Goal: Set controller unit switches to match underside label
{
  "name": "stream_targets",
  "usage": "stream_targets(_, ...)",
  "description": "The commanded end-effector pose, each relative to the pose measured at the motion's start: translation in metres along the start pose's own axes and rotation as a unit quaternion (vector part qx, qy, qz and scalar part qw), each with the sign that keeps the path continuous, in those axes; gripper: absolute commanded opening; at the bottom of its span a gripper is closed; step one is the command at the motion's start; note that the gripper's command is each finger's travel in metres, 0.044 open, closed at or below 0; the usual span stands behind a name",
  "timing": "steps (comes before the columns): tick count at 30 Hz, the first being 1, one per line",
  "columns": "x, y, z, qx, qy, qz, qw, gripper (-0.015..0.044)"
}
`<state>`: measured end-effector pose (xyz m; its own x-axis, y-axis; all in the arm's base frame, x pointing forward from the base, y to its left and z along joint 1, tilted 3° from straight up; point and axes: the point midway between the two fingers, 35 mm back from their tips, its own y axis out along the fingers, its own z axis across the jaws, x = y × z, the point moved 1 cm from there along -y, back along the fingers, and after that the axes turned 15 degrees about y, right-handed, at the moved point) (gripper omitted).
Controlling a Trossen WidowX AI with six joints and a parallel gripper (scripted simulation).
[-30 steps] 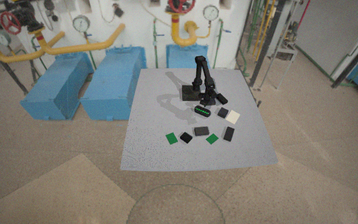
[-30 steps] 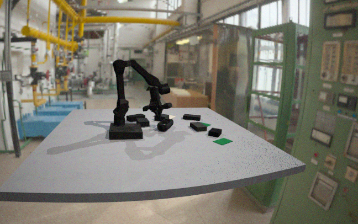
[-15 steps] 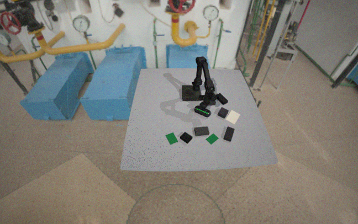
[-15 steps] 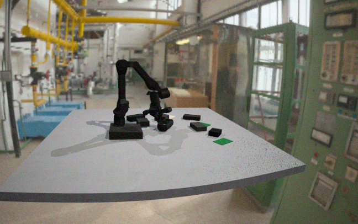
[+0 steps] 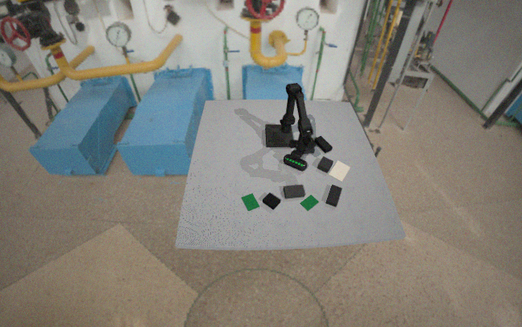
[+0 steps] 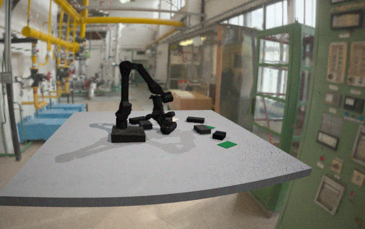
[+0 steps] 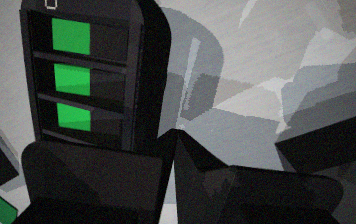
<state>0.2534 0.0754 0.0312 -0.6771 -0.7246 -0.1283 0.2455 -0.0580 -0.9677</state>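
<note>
The dark grey controller unit [image 5: 295, 164] [image 6: 169, 128] [image 7: 95, 7] sits on its base on the bench, switches up, in front of the arm. A row of green switch ends shows along its top. In the wrist view three rockers show whole, green ends left and dark ends right; which ends are pressed is hard to tell. The others are hidden by a finger or out of frame. The label is hidden underneath. My gripper [image 5: 296, 155] [image 7: 176, 135] is shut and empty, its tips low at the unit's arm-side edge. Whether they touch it I cannot tell.
Right of the unit are a black block [image 5: 323, 143], a dark block [image 5: 325, 164] and a cream square [image 5: 339, 171]. Toward the front lie a grey block [image 5: 294, 191], a black block [image 5: 271, 200], a long dark block [image 5: 333, 196] and green squares [image 5: 250, 201] [image 5: 309, 202].
</note>
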Motion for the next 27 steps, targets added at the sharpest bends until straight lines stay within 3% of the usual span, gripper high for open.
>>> stream_targets(1, 0.0, 0.002, 0.002, 0.001, 0.001, -0.003, 1.0, 0.0)
stream_targets(27, -0.007, 0.006, 0.024, 0.002, 0.001, -0.003, 1.0, 0.0)
